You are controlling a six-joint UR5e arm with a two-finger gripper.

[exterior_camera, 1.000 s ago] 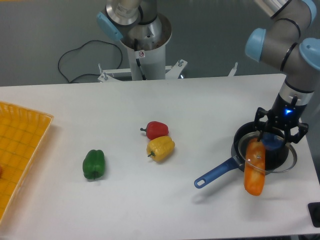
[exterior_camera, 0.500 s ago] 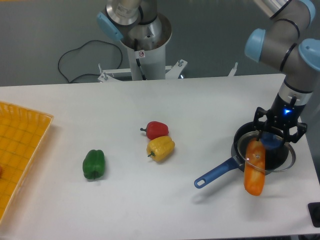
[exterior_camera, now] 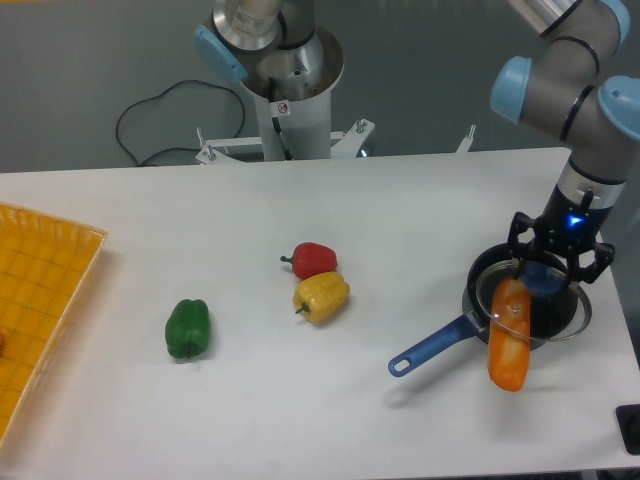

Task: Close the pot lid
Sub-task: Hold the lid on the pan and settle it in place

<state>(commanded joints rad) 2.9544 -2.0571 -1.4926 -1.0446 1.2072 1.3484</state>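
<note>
The pot (exterior_camera: 482, 274) is a shallow black pan near the table's right edge. Its blue handle (exterior_camera: 430, 345) points front-left. The pot lid (exterior_camera: 572, 316), clear glass with a metal rim, sits over the pan, shifted a little to the right. My gripper (exterior_camera: 548, 270) stands tilted above it and is shut on the lid's blue knob (exterior_camera: 545, 281). An orange pepper (exterior_camera: 508, 345) lies across the pan's front rim, its upper end under the glass and its lower end hanging out over the table. I cannot tell whether the lid rests on it.
A red pepper (exterior_camera: 315, 259) and a yellow pepper (exterior_camera: 322, 296) lie together mid-table. A green pepper (exterior_camera: 187, 328) lies further left. A yellow tray (exterior_camera: 45, 290) is at the left edge. The robot base (exterior_camera: 285, 90) stands behind the table.
Almost nothing has changed. The gripper with the lid has shifted a few pixels to the left over the pan. The orange pepper has not moved.
</note>
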